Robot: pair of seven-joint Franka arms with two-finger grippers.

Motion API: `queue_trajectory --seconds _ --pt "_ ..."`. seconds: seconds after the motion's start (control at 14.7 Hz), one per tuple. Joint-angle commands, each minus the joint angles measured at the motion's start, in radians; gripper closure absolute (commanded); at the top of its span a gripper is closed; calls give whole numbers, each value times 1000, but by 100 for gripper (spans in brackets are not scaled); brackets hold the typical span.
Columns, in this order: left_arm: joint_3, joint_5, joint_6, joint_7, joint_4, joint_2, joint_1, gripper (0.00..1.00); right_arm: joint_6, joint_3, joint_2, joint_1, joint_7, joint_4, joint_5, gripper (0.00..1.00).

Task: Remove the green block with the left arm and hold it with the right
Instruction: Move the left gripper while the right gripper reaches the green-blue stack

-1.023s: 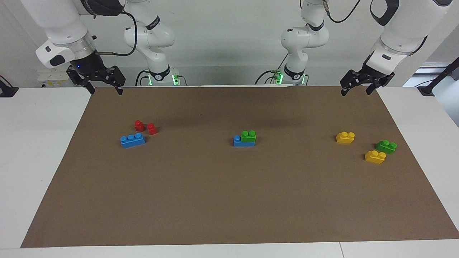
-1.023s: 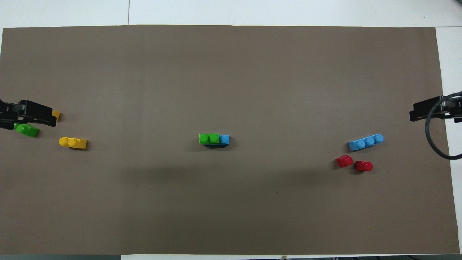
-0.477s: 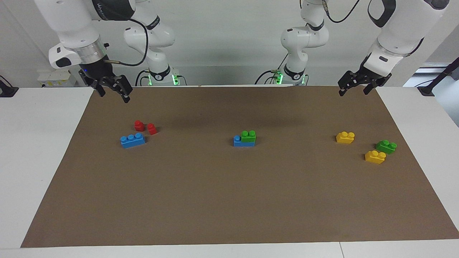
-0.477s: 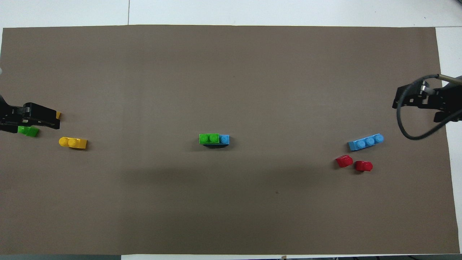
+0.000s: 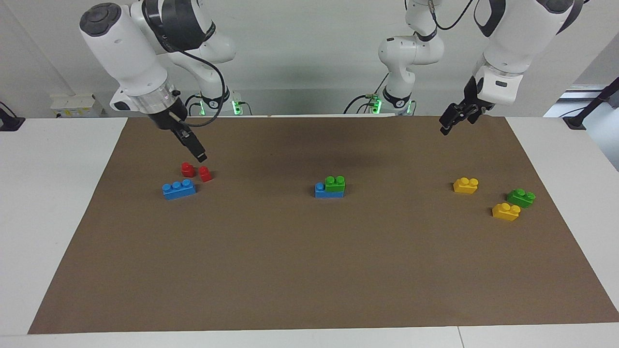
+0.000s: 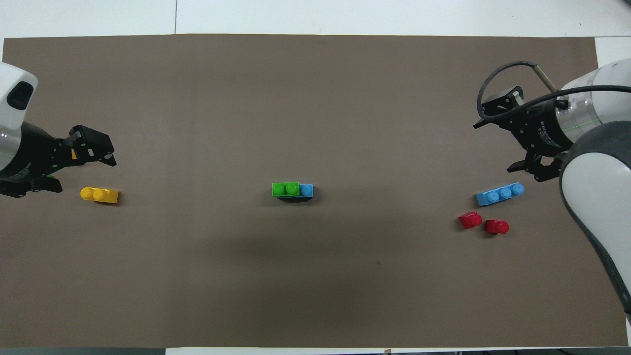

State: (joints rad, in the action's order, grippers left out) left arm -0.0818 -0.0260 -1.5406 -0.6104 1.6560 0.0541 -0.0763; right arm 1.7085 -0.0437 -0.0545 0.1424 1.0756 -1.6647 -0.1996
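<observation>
A green block (image 5: 335, 183) with two studs sits on a blue brick (image 5: 320, 190) at the mat's middle; it also shows in the overhead view (image 6: 285, 189). A second green block (image 5: 521, 197) lies loose at the left arm's end, hidden under the arm in the overhead view. My left gripper (image 5: 444, 129) is open and empty, up in the air over the mat near the yellow bricks (image 6: 87, 175). My right gripper (image 5: 200, 157) is open and empty, high up near the blue three-stud brick and the two red bricks (image 6: 491, 148).
Two red bricks (image 5: 187, 169) (image 5: 205, 173) and a blue three-stud brick (image 5: 179, 189) lie at the right arm's end. Two yellow bricks (image 5: 465, 185) (image 5: 506, 211) lie beside the loose green block. The brown mat (image 5: 309, 270) covers the table.
Both arms have swung in from the mat's corners and turned their wrists. The right gripper has moved inward and a little down. The left gripper has moved slightly inward. No brick has moved.
</observation>
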Motion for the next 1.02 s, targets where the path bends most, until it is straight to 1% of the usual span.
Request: queue_trajectory --seconds 0.0,0.2,0.27,0.41,0.61,0.75,0.95 --pt "7 -8 -48 -234 85 55 -55 0 28 -1 -31 -9 179 -6 -131 2" --pt "7 -8 -143 -502 163 88 -123 0 59 1 -62 17 280 -30 -173 2" --pt "7 -8 -173 -597 178 92 -141 0 81 -1 -68 37 302 -55 -205 2" --pt "7 -8 -187 -759 188 95 -172 0 158 1 -70 40 365 -110 -265 2" --pt "7 -8 -242 -946 211 92 -218 0 218 1 -82 94 417 -162 -290 2" --pt "7 -9 -300 -1093 228 82 -238 0 282 -1 -94 130 443 -190 -328 2" --pt "7 -46 -332 -1195 266 76 -267 0 373 1 -96 176 463 -239 -371 2"
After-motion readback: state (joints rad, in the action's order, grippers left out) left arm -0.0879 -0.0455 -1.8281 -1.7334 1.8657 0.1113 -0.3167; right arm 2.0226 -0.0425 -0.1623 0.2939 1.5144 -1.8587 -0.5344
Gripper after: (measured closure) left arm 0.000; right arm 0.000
